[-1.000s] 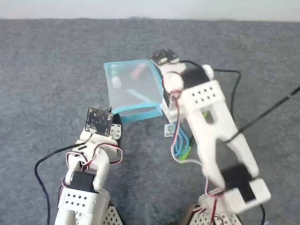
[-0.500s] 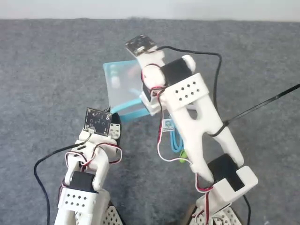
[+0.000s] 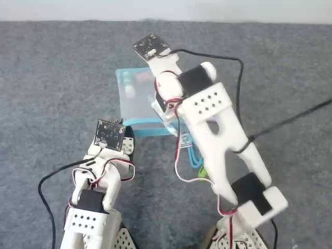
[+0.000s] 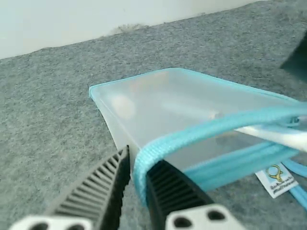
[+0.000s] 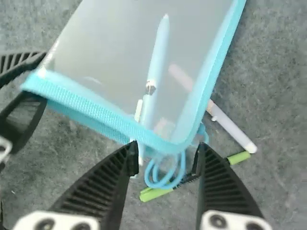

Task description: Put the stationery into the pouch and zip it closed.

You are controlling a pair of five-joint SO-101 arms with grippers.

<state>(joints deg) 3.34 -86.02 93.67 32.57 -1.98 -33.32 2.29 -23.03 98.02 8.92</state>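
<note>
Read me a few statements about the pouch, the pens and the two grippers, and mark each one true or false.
1. The left gripper pinches the pouch by its blue edge. True.
2. The right gripper is shut on a pen. False: its fingers are open, with the pouch's corner between them.
3. A blue pen lies inside the pouch. True.
4. Every pen is inside the pouch. False: a white pen lies on the grey mat outside it.
</note>
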